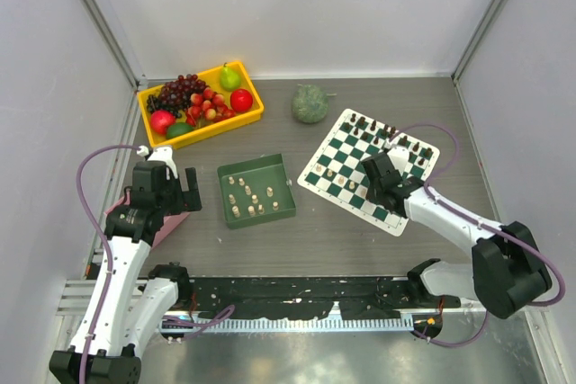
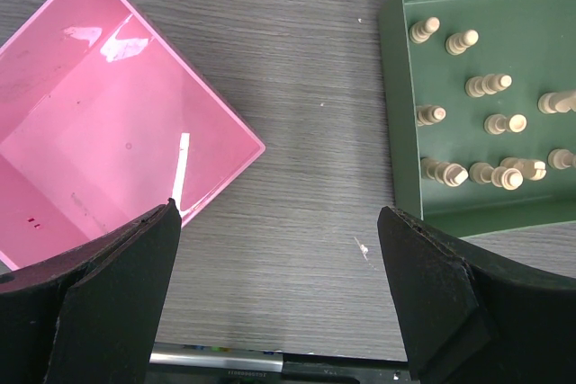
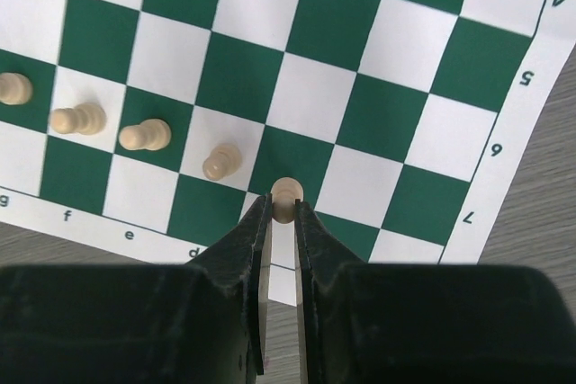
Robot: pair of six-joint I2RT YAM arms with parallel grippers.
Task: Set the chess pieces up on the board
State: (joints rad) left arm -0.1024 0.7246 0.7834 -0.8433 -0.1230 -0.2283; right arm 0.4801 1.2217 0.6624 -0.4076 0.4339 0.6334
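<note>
Chess piece (image 3: 287, 193) between right gripper (image 3: 283, 210) tips

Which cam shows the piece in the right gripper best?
Right wrist: the cream pawn is close up, pinched by the right gripper. Top external hides it under the gripper; left wrist doesn't show it.

Fruit (image 1: 184, 94) fills a yellow bin (image 1: 216, 129); nearby lie a green tray (image 1: 261, 168), pink box (image 2: 108, 132) and green melon (image 1: 310, 103).
</note>
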